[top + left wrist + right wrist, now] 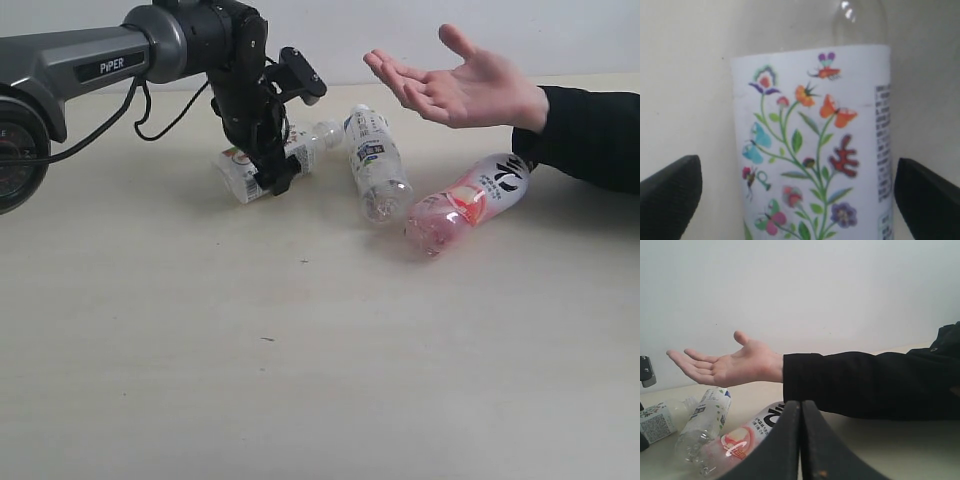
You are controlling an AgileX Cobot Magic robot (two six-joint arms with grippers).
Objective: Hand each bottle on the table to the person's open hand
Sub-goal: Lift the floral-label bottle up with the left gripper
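1. While the person's open hand [455,88] was held palm up above the far side of the table [300,360], three bottles lay on their sides below and beside it.
2. The left gripper [272,168] was lowered over the white-labelled bottle [240,172], with its jaws spread to either side of the label.
3. In the left wrist view the black fingers [670,195] flanked the flower-and-butterfly print. One stood clear of the bottle and the other just beside it, and I could not tell whether that one touched.
4. The slim blue-labelled bottle [375,160] lay near the middle of the table with its white cap toward the back, below the hand's fingertips.
5. The pink bottle [465,200] lay at a slant to the right of it, its white, black-printed end near the black sleeve [590,135].
6. The right gripper [800,440] showed only in its own wrist view, with its fingers pressed together and pointing toward the hand and the bottles.
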